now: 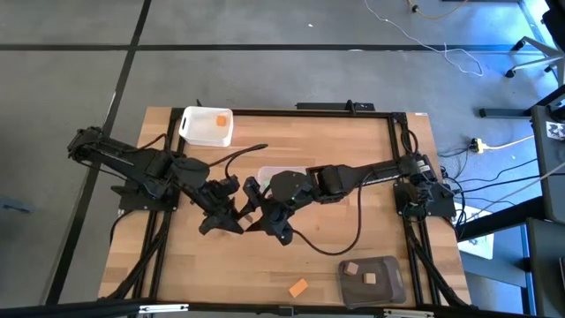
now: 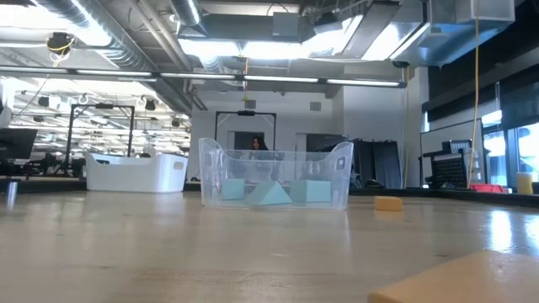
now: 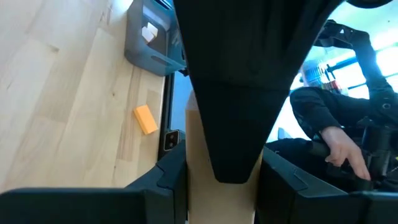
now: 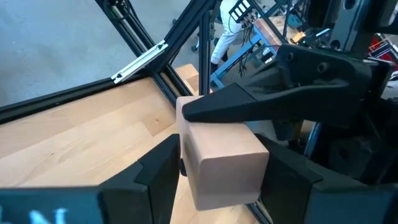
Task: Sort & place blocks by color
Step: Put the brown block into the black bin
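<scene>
Tan wood block (image 4: 221, 158) sits clamped between the left arm's jaws at mid-table.

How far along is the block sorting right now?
Done: one orange block sits in the white tub, teal blocks in the clear tub, two tan blocks in the dark grey tub. In hand: the left end effector clamps, and right end effector is about to clamp, one tan block mid-table, apparently a handover. Left: that block, plus two loose orange blocks on the table.
</scene>
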Motion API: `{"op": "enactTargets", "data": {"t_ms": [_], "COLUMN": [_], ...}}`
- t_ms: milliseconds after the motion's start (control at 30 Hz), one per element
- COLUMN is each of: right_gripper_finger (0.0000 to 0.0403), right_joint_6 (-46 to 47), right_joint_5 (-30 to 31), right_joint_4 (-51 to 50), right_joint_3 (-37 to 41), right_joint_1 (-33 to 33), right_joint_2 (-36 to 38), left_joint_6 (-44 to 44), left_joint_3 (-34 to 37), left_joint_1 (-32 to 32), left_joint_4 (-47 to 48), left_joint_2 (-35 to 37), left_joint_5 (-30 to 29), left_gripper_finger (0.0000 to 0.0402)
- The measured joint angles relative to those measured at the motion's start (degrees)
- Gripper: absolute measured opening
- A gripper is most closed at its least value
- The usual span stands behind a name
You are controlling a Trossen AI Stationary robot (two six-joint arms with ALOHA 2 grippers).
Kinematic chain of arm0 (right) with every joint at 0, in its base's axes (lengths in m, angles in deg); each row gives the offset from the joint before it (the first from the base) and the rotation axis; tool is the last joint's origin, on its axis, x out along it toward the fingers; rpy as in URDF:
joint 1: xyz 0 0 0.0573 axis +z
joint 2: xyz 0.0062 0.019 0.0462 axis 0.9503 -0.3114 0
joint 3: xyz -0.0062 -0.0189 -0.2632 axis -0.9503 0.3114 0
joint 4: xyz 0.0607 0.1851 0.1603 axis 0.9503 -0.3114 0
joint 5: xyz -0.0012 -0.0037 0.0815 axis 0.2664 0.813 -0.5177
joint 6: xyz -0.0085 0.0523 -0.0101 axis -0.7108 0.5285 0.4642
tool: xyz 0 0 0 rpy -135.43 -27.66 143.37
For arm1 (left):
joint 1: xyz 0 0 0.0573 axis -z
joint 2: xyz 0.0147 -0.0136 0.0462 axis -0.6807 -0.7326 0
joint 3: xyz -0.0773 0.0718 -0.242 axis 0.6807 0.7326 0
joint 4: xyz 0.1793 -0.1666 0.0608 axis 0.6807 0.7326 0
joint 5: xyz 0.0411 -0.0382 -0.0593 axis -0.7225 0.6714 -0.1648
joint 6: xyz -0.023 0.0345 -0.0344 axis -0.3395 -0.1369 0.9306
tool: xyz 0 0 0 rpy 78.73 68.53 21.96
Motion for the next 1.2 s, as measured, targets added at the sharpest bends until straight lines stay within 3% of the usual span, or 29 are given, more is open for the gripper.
{"op": "enactTargets", "data": {"t_ms": [200,400,700,933,1200], "right_gripper_finger": [0.0187,0.0137,0.0137,0.0137,0.0137], "right_joint_6": [-0.38,0.16,0.31,0.03,0.14], "right_joint_5": [-0.07,-0.36,-0.18,0.17,1.14], "right_joint_4": [1.08,0.94,0.93,0.97,-4.05], "right_joint_3": [0.02,0.04,0.04,0.04,-2.38], "right_joint_1": [-0.03,-0.03,-0.03,0.12,1.07], "right_joint_2": [-0.09,-0.11,-0.11,0.00,0.39], "left_joint_6": [-0.34,-0.47,-0.46,-0.15,-1.56], "left_joint_3": [0.00,0.00,0.00,-0.02,-0.06], "left_joint_1": [0.00,0.00,-0.04,-0.04,-0.04], "left_joint_4": [0.02,0.32,0.41,2.19,2.83], "left_joint_2": [0.04,0.04,0.04,0.07,0.55], "left_joint_5": [0.22,0.59,0.74,0.87,0.98], "left_gripper_finger": [0.0121,0.0121,0.0121,0.0196,0.0208]}}
